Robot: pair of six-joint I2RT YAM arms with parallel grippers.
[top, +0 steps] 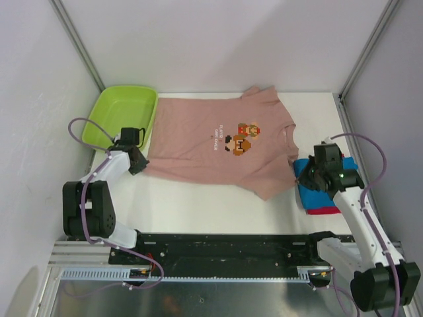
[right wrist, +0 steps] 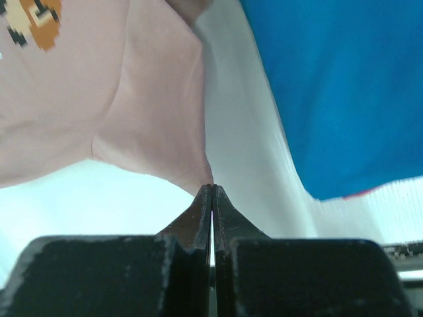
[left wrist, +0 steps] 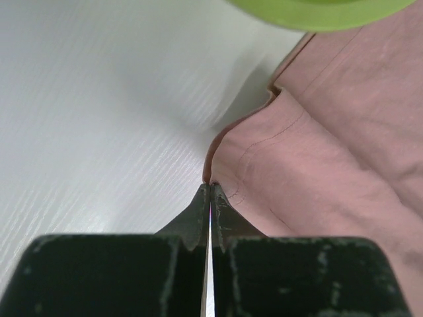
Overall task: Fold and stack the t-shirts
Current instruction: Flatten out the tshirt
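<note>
Pink t-shirt (top: 198,142), spread flat: left pincer (left wrist: 210,191) clamped on a lower corner, right pincer on a sleeve; next, probably lift together and fold.

A robotics lab: an enclosed test cell.

Plain white panel walls (top: 39,99) held in bare aluminium posts (top: 76,39) box in a white table (top: 198,205). The left arm (top: 109,172) and the right arm (top: 357,211), both white machine limbs, are bolted to a black rail (top: 225,247) on slotted metal framing (top: 198,274) at the table's near edge. On the table lie a pink t-shirt (top: 198,139), folded blue and red shirts (top: 307,195) and a lime-green tub (top: 109,112).
</note>
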